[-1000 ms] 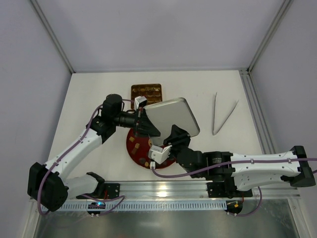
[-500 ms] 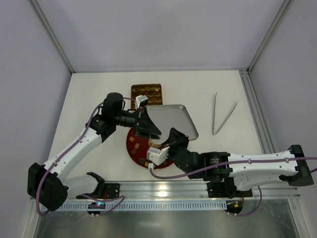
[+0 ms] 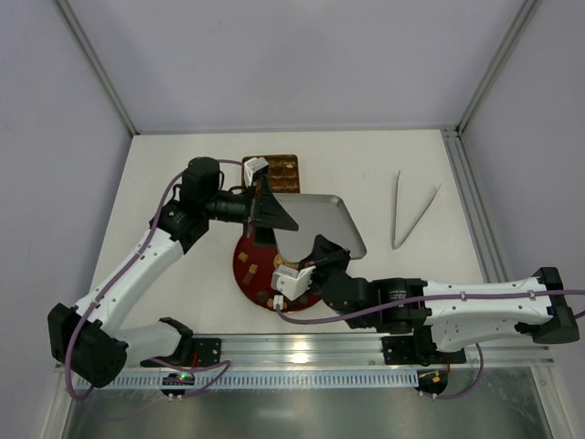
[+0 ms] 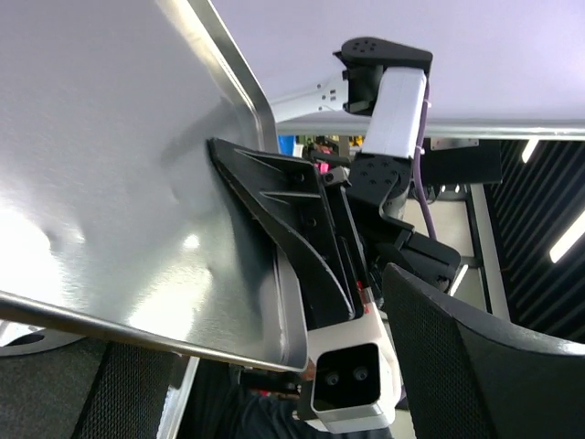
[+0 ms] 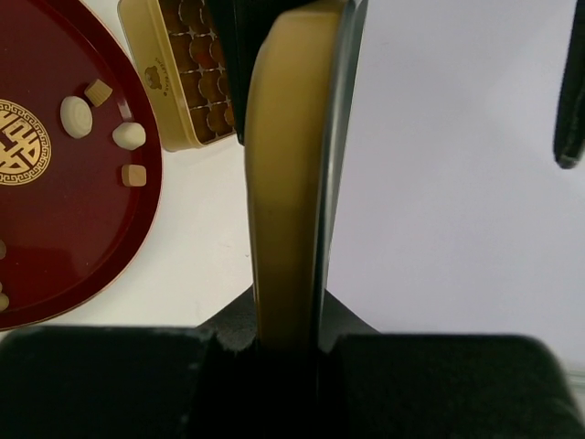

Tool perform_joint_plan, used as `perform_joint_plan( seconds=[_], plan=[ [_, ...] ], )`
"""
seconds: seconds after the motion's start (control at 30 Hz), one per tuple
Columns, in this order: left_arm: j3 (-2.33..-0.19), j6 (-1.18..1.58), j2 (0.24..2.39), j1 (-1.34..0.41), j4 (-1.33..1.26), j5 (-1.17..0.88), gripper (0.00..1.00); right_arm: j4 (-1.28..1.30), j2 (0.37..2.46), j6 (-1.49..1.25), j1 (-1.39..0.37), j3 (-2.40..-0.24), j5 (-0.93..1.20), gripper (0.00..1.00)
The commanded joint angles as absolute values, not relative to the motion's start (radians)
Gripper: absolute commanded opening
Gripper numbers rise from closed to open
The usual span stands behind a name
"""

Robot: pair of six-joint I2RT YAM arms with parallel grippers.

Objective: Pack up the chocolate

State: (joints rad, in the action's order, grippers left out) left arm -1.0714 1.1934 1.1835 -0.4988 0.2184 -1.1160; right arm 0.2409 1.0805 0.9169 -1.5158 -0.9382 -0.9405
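Note:
Chocolate pieces (image 5: 76,116) in cream and tan lie on the red round plate (image 5: 55,238), and more fill the gridded gold box (image 5: 187,82). In the top view the box (image 3: 274,170) sits behind the plate (image 3: 245,274). A lid (image 3: 320,219) with a silver inside and a gold outside hangs tilted above the plate's far side. My right gripper (image 3: 315,249) is shut on its near edge (image 5: 288,183). My left gripper (image 3: 274,212) stands open at the lid's left edge (image 4: 110,183), its fingers wide apart on either side of the rim.
A pair of metal tongs (image 3: 411,210) lies on the white table at the right. A metal rail (image 3: 468,201) runs along the right side, and enclosure walls stand left, right and behind.
My left gripper has opened, let go of the lid and drawn back slightly up-left. The lid has tipped lower. The right gripper closed on the lid's edge and stays there.

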Motion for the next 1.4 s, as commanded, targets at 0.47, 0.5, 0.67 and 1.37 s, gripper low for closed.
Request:
perform_joint_plan(
  seconds=[0.47,0.5,0.67,1.37],
  plan=[
    [-1.226,1.068,1.247,-0.315,0.359,-1.017,0.89,0.354,1.055,0.729,-1.482,-1.028,-0.991,0.04],
    [-1.251,1.072,1.252,-0.29,0.354,-1.017,0.89,0.373,1.055,0.709,-1.479,-1.041,-0.977,0.04],
    [-1.304,1.074,1.275,-0.212,0.338,-0.97,0.89,0.563,1.087,0.511,-1.393,-1.171,-0.841,0.04],
    [-1.428,0.772,1.385,-0.032,0.495,-0.441,0.87,0.163,1.566,-0.521,-0.476,-1.54,0.736,0.04]
  ],
)
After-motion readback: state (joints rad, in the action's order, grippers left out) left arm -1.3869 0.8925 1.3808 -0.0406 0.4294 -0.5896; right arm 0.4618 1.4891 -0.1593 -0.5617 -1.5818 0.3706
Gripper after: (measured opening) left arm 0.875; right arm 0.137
